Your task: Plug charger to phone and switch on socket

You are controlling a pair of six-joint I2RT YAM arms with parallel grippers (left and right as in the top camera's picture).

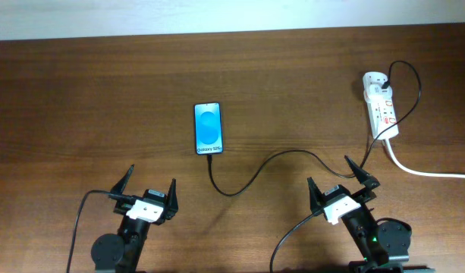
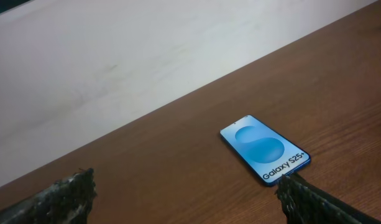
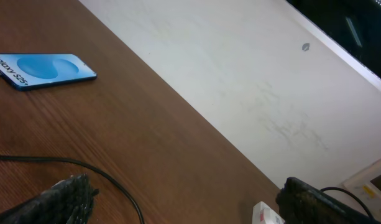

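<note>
The phone [image 1: 208,128] lies flat mid-table, blue screen up, its "Galaxy" foot toward me; it also shows in the left wrist view [image 2: 265,150] and the right wrist view [image 3: 42,68]. The thin black charger cable [image 1: 262,168] curves from the phone's foot across to the white socket strip [image 1: 381,106] at the far right, where a black plug sits in it. Its plug tip seems to meet the phone's foot. The cable crosses the right wrist view [image 3: 97,175]. My left gripper [image 1: 151,185] is open and empty near the front edge. My right gripper [image 1: 340,176] is open and empty, in front of the socket.
A thick white cord [image 1: 422,170] runs from the socket off the right edge. A pale wall [image 2: 146,56] borders the table's far edge. A corner of the socket [image 3: 265,213] shows by my right finger.
</note>
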